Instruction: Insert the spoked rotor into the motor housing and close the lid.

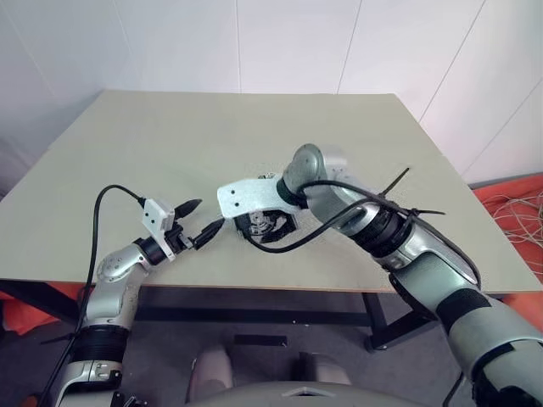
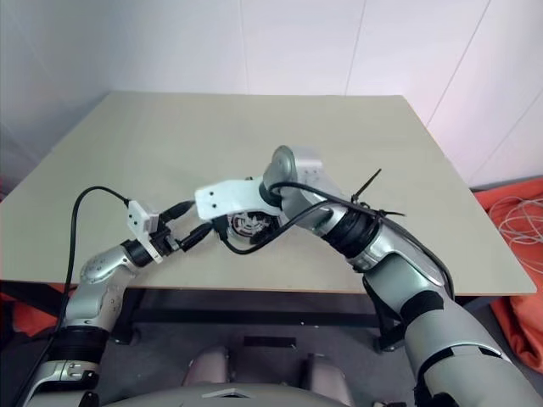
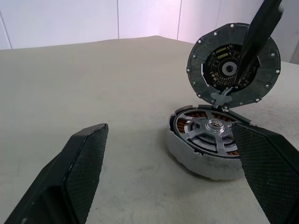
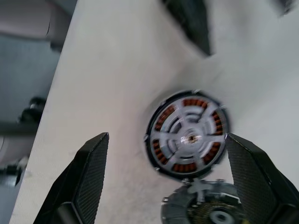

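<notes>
The motor housing (image 3: 196, 156) sits on the table near its front edge, silver-rimmed with copper windings. The spoked rotor (image 3: 210, 133) lies inside it, silver spokes and hub facing up; it also shows as the rotor (image 4: 189, 137) from above. The lid (image 3: 219, 70) stands upright on a hinge at the housing's far side, inner face showing. My right gripper (image 4: 167, 136) hangs open above the housing, pointing down, and one of its fingers (image 3: 257, 37) crosses in front of the lid. My left gripper (image 3: 170, 126) is open and level, just left of the housing (image 1: 267, 225), holding nothing.
The beige table (image 1: 170, 153) stretches back to a white wall. The housing lies close to the table's front edge (image 1: 280, 287). Orange cloth and loose cables (image 1: 517, 203) lie on the floor to the right.
</notes>
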Available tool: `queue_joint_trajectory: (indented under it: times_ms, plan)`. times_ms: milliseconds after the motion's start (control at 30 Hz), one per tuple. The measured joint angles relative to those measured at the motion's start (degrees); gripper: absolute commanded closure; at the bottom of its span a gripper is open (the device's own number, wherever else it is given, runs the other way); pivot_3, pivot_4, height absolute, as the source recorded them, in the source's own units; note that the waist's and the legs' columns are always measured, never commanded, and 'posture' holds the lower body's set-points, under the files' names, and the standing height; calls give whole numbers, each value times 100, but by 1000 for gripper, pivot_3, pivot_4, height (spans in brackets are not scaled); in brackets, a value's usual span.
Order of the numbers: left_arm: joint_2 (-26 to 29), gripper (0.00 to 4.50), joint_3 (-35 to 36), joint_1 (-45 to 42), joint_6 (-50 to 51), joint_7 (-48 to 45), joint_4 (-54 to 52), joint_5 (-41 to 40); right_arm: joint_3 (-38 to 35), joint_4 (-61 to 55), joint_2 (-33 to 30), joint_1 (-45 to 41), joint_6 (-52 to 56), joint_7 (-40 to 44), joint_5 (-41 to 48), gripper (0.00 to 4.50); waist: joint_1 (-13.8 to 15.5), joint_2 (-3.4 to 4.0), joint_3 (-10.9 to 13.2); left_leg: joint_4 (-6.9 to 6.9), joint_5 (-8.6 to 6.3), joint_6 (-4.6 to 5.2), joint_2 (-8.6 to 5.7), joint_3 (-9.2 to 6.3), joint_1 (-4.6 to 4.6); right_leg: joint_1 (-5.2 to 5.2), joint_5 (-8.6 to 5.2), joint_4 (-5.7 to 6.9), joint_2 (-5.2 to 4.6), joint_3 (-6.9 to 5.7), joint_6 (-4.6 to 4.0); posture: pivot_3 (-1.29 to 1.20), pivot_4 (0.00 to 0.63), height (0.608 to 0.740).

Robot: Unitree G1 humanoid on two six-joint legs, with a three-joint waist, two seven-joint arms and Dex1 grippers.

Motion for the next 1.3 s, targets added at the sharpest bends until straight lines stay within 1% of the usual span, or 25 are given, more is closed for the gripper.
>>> queue_joint_trajectory:
  times_ms: [200,300,400,433,467,533,600,667,733,800,833,933,1033,1167,1300]
  plan:
    - [2,0,0,-9,-2,-2,5,1,-1213,-460,35,-323,909,-79,1088,23,21,0,0,1,0,0,-2,-2,6,7,0,0,-1,0,0,0,0,740]
    - [8,0,2,-9,-13,-3,9,1,-2178,-94,133,-501,1427,-686,1572,23,22,0,0,2,2,-4,-2,-2,8,7,0,1,-1,0,1,0,0,740]
    - [11,0,5,-9,-30,-10,10,0,-3248,703,150,-626,1476,-1673,1897,23,33,-1,-1,2,5,-9,-4,-2,10,10,0,1,-2,0,1,0,0,740]
    - [12,0,8,-9,-39,-11,10,-2,-3495,949,119,-618,1438,-1955,1965,400,39,-1,-1,2,5,-9,-7,-1,10,11,0,0,-4,0,1,0,0,740]
    - [13,0,9,-10,-42,-15,10,-3,-3747,1211,29,-553,1357,-2254,2017,612,45,-1,-1,2,5,-9,-9,0,9,10,0,0,-5,0,1,0,0,740]
    - [42,0,10,-10,-41,-42,11,-9,-4020,1544,-277,-211,1174,-2637,2055,1281,79,-7,-4,1,12,-21,-10,8,8,17,0,-7,-6,-2,1,0,0,740]
    - [123,0,38,-1,-41,-103,11,-21,-4116,1900,-624,331,993,-2921,2047,2007,126,-5,-3,0,14,-24,-10,27,2,12,0,-10,-6,-3,1,0,0,740]
    - [189,0,79,3,-39,-129,12,-32,-4186,2175,-742,870,862,-3167,2058,2756,130,7,-1,-3,15,-25,-7,37,-4,-3,1,-6,-2,0,1,0,0,740]
    - [198,0,101,4,-36,-154,11,-47,-4223,2185,-719,1389,834,-3333,2152,3448,123,17,-2,-8,15,-26,-4,42,-5,-10,-1,-5,6,0,-2,0,0,740]
    - [216,0,103,13,-32,-193,11,-52,-4206,2115,-581,1705,873,-3435,2261,4217,107,23,0,-8,16,-26,-2,43,-6,-15,-1,-3,14,0,-3,0,0,740]
    - [223,0,103,14,-30,-200,11,-53,-4166,2018,-487,1787,905,-3465,2308,4455,95,26,1,-8,16,-26,-2,43,-6,-17,-2,-1,16,0,-4,0,0,740]
    - [248,0,104,17,-21,-232,10,-57,-3900,1322,-122,2022,1150,-3501,2579,4455,78,27,0,-9,13,-21,4,42,0,-10,-2,0,15,-1,-4,0,0,740]
    - [279,0,105,16,-14,-238,9,-59,-3703,884,180,2082,1402,-3544,2880,4455,103,26,0,-5,11,-19,-3,41,0,-5,-2,0,2,-1,-1,0,0,740]
    - [313,0,136,24,-11,-239,8,-59,-3465,452,247,2083,1676,-3549,3165,4455,181,25,-1,-4,11,-18,-6,40,1,2,-2,-1,-4,-1,1,0,0,740]
    - [316,0,139,23,-8,-239,8,-59,-3160,213,242,2123,1842,-3462,3393,4455,168,24,-1,-6,12,-20,-4,36,1,0,-2,-1,-2,-1,1,0,0,740]
